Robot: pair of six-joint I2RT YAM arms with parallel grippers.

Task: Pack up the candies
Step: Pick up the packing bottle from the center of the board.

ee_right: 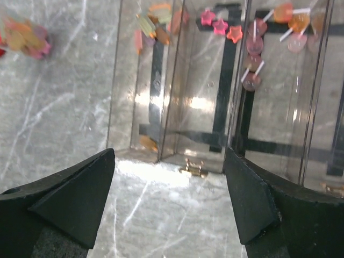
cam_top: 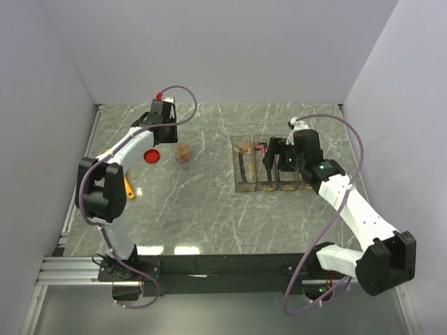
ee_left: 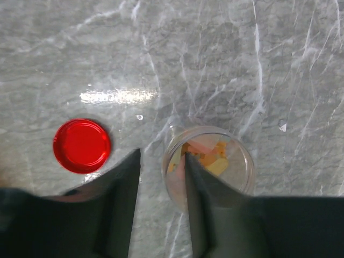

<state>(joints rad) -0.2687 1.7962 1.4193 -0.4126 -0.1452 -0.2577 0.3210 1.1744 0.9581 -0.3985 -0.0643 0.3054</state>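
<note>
Near on the left lies a yellow-orange plastic scoop (cam_top: 129,187). Farther back, a flat round red lid (ee_left: 81,145) sits just left of a small clear round jar (ee_left: 244,172) holding the candies (ee_left: 207,153). The left gripper (ee_left: 161,156) is partly open, its fingers straddling the jar's left rim; I can't tell if they touch it. On the right, the right gripper (ee_right: 169,156) gapes wide and empty over a row of clear plastic compartments (ee_right: 121,80).

a grey marbled table (cam_top: 202,209) is seen; at its left a red lid (cam_top: 151,155) is laid beside a clear jar (cam_top: 184,152) of candies (ee_left: 207,156); a yellow scoop (cam_top: 129,188) is laid nearer; clear compartments (cam_top: 269,164) are set at right
</note>
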